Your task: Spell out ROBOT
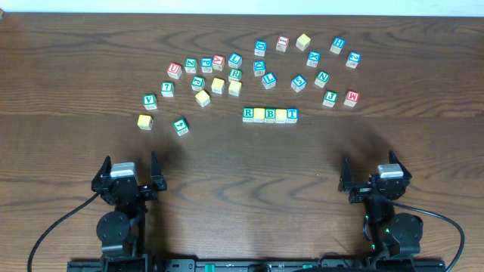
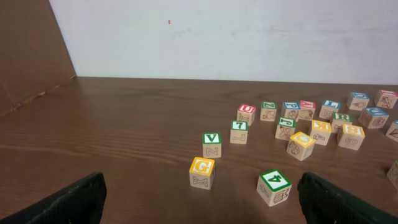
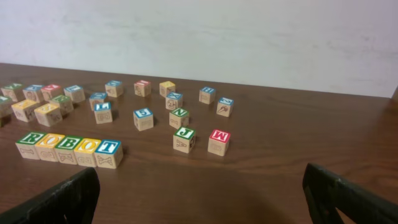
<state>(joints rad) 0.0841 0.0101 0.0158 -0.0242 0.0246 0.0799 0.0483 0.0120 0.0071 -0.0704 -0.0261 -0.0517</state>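
Row check: the ROBOT row [image 1: 270,115] lies at centre frame in the overhead, just above mid-height. Its five cubes sit side by side and touching, with the R cube [image 1: 248,114] at the left end and the T cube [image 1: 292,115] at the right. The right wrist view reads it R-O-B-O-T at lower left. My judgement is that the word is spelled and nothing needs placing. The left gripper [image 1: 130,172] sits at lower left of the overhead, jaws spread wide with nothing between them. The right gripper [image 1: 371,177] at lower right is likewise spread and empty. Both are well apart from the row, so any risk from here is one you would introduce. First, because the cubes touch, a nudge on either end would push the whole line. Any reach past the row toward the loose cubes [image 1: 234,88] in the upper half of the frame could skew it. Second, the spread fingers are broad, and bringing either arm in low across centre frame could clip the R end or the T end. Third, the J cube [image 3: 185,139] and M cube [image 3: 219,142] are the nearest strays to the right of the row, with a gap between. Knocking one toward the T would muddle the reading. I cannot tell from these views whether the row is perfectly straight. Suggest you leave both arms where they are.
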